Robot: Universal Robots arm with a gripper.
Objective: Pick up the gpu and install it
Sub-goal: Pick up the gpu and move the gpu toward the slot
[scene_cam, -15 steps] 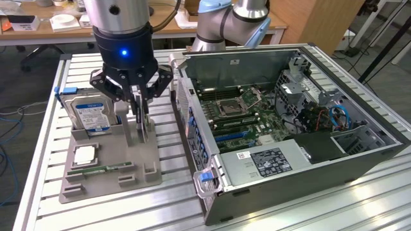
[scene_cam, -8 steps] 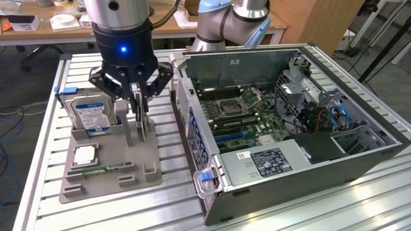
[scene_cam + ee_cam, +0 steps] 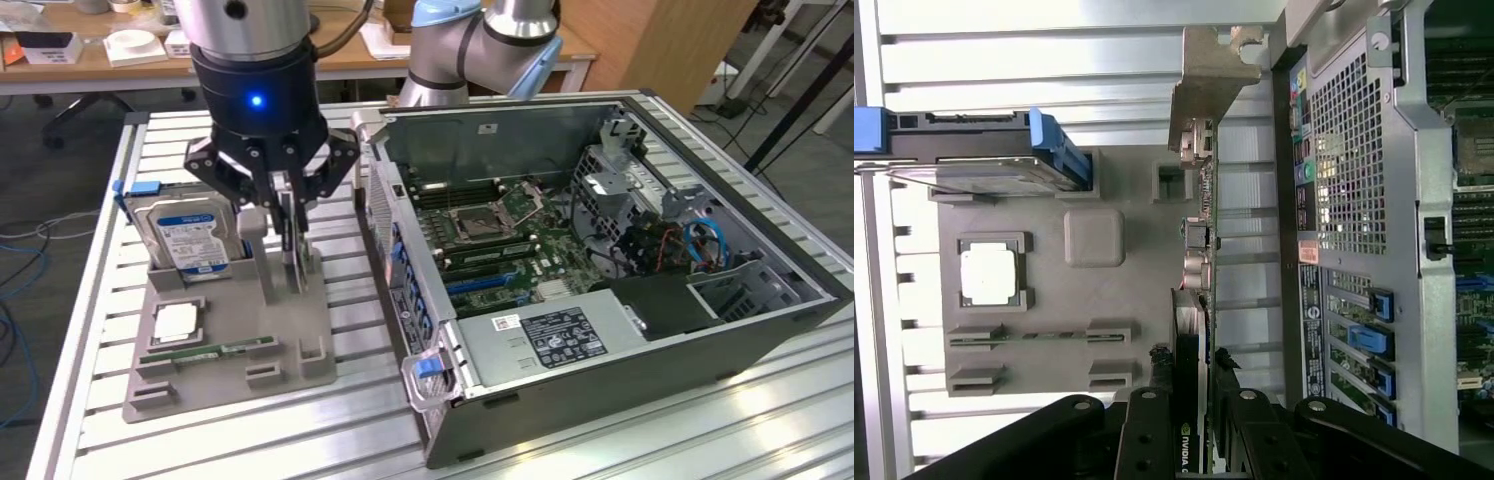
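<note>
Your gripper (image 3: 287, 215) (image 3: 1192, 360) is clamped on the gpu (image 3: 288, 258) (image 3: 1195, 240), one finger on each face. The card stands edge-up at its slot in the grey holder tray (image 3: 227, 375) (image 3: 1134, 260), btw the hard drive (image 3: 187, 235) and the PC case (image 3: 747, 330). Can't tell if its lower edge has cleared the slot yet.

Risks, as I judge them:
- The grip sits on one end of a thin card, so it could pivot or slip if you move fast.
- Any tilt while it's in the slot could bind it and drag the tray across the table (image 3: 334, 435).
- The silver bracket (image 3: 1209, 75) sticks out near the case's rear panel (image 3: 1354, 150) and could clip it w/o enough height.
</note>
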